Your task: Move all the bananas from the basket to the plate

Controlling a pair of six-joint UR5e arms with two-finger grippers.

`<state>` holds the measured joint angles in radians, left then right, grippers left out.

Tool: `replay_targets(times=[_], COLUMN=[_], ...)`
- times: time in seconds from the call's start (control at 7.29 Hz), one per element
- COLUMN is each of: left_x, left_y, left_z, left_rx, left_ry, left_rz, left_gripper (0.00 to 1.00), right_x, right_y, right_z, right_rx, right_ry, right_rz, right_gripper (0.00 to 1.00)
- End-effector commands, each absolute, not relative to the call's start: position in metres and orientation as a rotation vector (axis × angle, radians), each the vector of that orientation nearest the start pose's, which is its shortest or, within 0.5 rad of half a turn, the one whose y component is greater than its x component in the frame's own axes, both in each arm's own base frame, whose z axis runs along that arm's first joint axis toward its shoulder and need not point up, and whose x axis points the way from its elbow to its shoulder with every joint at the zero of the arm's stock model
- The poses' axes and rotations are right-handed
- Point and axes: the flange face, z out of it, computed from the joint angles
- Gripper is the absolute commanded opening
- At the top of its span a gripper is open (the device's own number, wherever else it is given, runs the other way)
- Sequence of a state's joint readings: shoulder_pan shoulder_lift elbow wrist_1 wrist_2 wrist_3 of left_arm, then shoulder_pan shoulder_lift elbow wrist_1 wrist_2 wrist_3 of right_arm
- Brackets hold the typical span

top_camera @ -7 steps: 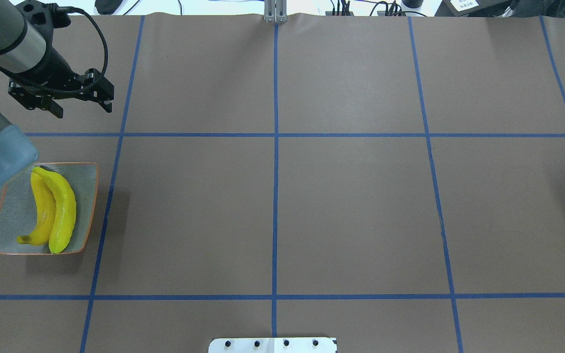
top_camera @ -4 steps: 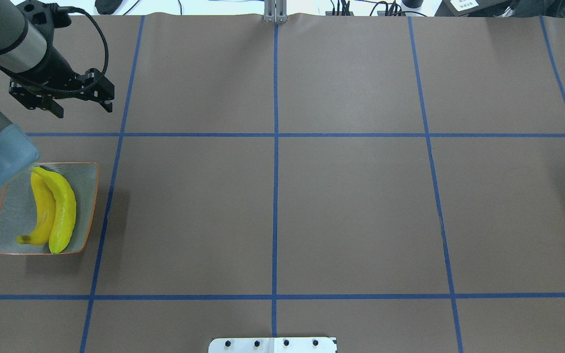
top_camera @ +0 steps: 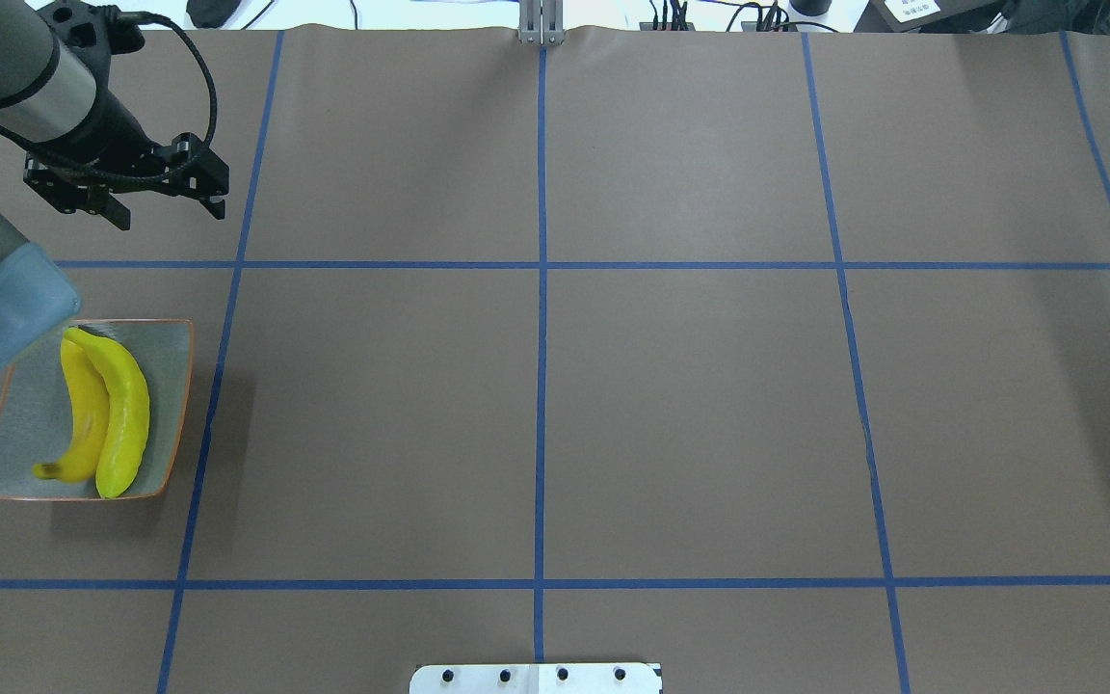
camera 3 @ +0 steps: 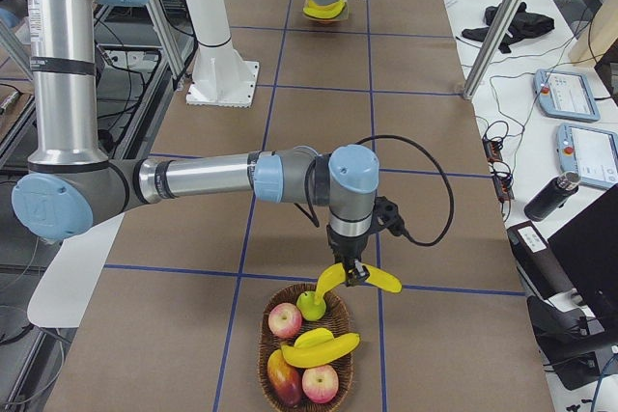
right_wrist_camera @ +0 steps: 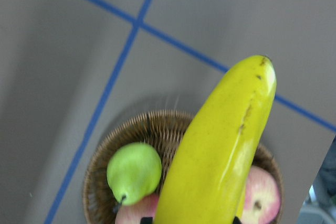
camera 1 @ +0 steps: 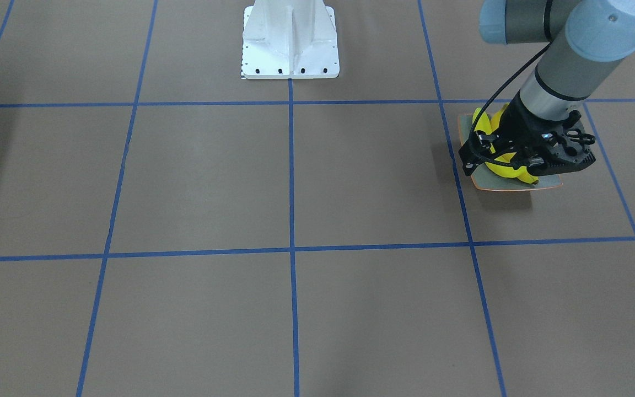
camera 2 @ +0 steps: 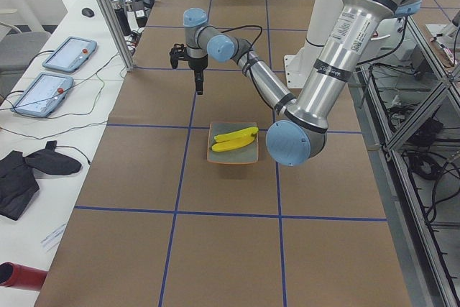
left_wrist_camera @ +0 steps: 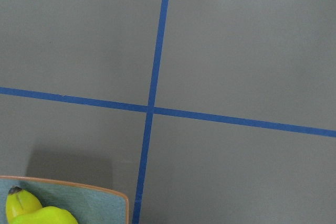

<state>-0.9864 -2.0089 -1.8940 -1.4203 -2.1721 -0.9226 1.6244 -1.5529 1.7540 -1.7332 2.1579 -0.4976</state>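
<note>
Two yellow bananas [top_camera: 107, 414] lie side by side on the square grey-green plate [top_camera: 165, 381] at the table's left end. My left gripper [top_camera: 170, 212] hangs open and empty beyond the plate, above bare table. Its wrist view shows only the plate's corner [left_wrist_camera: 89, 195] and a banana tip [left_wrist_camera: 23, 205]. My right gripper [camera 3: 350, 273] is shut on a banana [right_wrist_camera: 220, 145] and holds it well above the wicker basket [camera 3: 340, 320]. One more banana [camera 3: 321, 346] lies in the basket.
The basket also holds a green pear [right_wrist_camera: 134, 171] and red apples [camera 3: 285, 319]. The white robot base [camera 1: 290, 41] stands at the table's near edge. Blue tape lines mark a grid on the brown table cover.
My left gripper has hardly moved, still open. The two bananas on the plate have not moved.
</note>
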Motion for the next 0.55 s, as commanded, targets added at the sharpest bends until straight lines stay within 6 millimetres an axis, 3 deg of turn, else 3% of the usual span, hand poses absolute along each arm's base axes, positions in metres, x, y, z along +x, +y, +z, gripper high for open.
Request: replay_targets(times=[0.0, 0.14, 0.41], left_x=[0.277, 0.287, 0.296], left_y=[-0.559, -0.576, -0.611], left_z=[0.293, 0.308, 0.348], left_rx=[0.104, 0.167, 0.369], left_ry=[0.894, 0.952, 0.994], left_rz=[-0.13, -0.142, -0.205], left_gripper=[1.0, 1.0, 1.0], right_x=[0.01, -0.06, -0.16], right_y=[-0.571, -0.595, -0.603], right_z=[0.486, 0.434, 0.355], right_rx=[0.267, 0.265, 0.256], right_ry=[-0.587, -0.618, -0.678], right_rz=[-0.456, -0.396, -0.293], right_gripper=[0.0, 0.0, 0.0])
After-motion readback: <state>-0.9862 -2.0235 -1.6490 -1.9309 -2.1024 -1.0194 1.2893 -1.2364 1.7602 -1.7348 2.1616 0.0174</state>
